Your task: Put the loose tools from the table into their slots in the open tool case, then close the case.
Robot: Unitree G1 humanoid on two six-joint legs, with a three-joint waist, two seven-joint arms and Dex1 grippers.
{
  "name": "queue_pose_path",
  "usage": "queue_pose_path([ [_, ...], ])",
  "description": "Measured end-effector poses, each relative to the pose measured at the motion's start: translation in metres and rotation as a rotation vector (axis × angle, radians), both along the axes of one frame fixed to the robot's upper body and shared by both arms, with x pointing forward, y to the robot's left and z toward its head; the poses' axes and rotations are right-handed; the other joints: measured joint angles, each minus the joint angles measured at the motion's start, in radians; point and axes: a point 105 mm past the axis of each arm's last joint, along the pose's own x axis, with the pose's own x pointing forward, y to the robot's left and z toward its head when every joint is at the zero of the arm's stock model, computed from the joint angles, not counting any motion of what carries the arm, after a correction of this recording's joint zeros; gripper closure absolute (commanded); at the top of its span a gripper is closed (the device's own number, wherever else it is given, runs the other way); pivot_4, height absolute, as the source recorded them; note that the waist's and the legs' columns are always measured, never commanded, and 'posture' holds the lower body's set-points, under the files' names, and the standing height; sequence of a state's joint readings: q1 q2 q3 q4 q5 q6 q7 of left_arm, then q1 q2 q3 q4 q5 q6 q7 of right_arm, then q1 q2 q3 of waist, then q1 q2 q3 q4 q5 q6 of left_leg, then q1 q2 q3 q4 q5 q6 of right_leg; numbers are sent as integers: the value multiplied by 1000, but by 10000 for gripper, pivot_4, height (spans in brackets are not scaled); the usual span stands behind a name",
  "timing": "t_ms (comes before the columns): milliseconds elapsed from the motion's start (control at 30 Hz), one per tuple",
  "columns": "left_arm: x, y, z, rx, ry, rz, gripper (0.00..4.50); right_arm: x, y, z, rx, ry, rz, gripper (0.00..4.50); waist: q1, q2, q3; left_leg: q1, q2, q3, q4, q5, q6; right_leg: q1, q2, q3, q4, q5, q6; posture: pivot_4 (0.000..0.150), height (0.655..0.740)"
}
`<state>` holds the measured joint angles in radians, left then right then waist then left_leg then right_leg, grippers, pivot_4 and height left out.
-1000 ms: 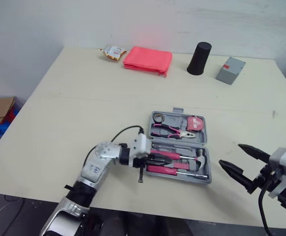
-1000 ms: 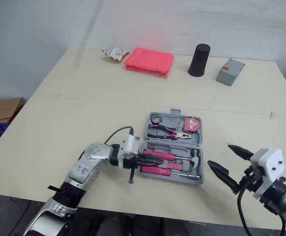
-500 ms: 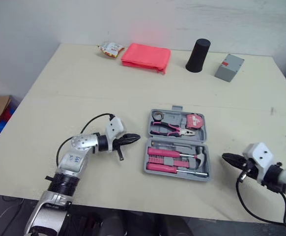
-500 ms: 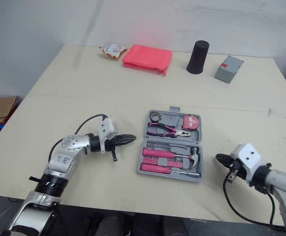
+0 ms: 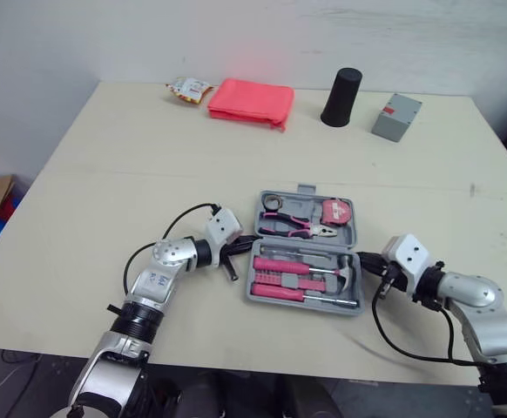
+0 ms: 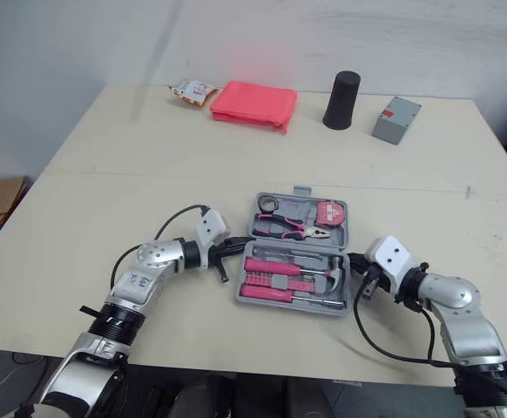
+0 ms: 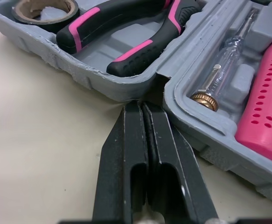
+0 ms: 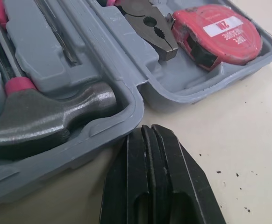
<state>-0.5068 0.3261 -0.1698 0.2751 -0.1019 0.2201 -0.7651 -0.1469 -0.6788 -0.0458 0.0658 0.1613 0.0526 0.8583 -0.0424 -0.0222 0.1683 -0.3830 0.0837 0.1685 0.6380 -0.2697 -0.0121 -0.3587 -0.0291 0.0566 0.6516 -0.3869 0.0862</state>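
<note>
Sitting open near the front of the surface [image 5: 105, 174]: tool case [image 5: 306, 305]. Far half holds pliers [image 7: 126, 18], tape roll [image 7: 45, 9] and tape measure [image 8: 215, 35]. Near half holds hammer [image 8: 47, 112], pink-handled screwdriver and test screwdriver. Left gripper [image 7: 143, 109] is low over the surface, jaws pressed together, tips at the case's left wall where the halves meet. Right gripper [image 8: 147, 133] mirrors it on the right wall by the hammer head, jaws pressed together. Can't tell whether either touches the wall.

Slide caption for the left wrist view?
Shut left claw at the open tool case hinge notch; pliers, tape roll and test screwdriver sit inside.
</note>
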Motion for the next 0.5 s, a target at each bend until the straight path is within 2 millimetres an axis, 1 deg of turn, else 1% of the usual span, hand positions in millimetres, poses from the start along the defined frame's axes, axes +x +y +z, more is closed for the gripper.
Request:
queue_pose_path([
  [167,0,18,2,31,-1,38,45000,4,19,0,12,-16,48,44268,-18,-1,0,2,2,1,-1,1,-2,-1,2,0,2,0,-1,1500,7400],
  [333,-7,27,2,41,1,37,45000,6,26,0,3,-28,77,44268,-18,-1,1,2,2,2,-1,1,-2,-1,2,1,2,0,-1,1500,7400],
  [500,-15,31,-1,43,21,31,45000,8,31,0,-22,-43,102,44268,-18,-1,1,4,2,3,-2,1,-2,0,1,2,2,0,-2,1500,7400],
])
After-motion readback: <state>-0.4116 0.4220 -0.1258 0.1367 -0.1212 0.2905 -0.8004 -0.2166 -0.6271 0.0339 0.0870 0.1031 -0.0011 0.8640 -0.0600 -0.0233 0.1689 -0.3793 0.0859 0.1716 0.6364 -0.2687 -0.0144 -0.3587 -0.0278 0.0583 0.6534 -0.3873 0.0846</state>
